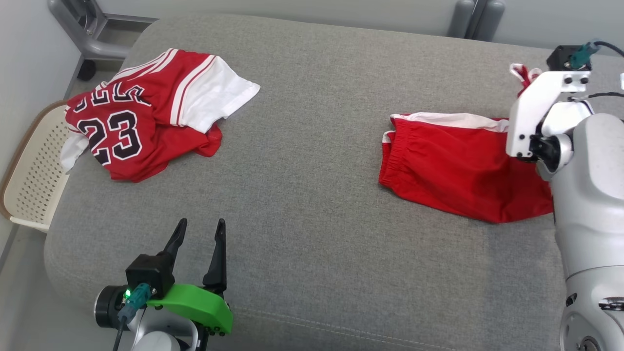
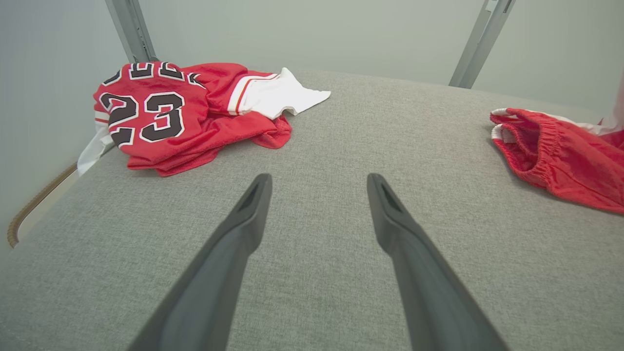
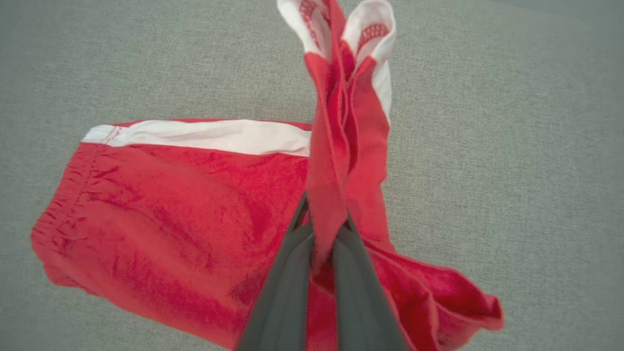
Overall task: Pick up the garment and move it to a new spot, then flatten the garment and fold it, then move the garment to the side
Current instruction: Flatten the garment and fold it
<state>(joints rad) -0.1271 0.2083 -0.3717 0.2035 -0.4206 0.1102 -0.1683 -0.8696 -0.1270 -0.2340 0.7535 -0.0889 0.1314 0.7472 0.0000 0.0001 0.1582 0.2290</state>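
- While the right jaws stand pressed together on a bunched strip of the shorts (image 3: 161, 204), that strip runs on past their tips to its white-trimmed end. The rest lies on the cushion (image 3: 512, 122) to their left, waistband farthest off.
- The left jaws gape wide with nothing between them, pointing across bare cushion. The jersey (image 2: 161, 117) sits ahead and left of them, the shorts well off to their right.
- The risk, as I judge it, is that the pinch is narrow and the cloth looks slick, so a quick lift could let it slip out. With one end held, the body would likely drag and rumple rather than travel flat.
- The jersey overhangs the cushion's edge above a basket (image 1: 29, 170) and might slide off if nudged.
- The cushion is grey weave; pale walls and grey metal posts (image 1: 475, 19) stand behind it.
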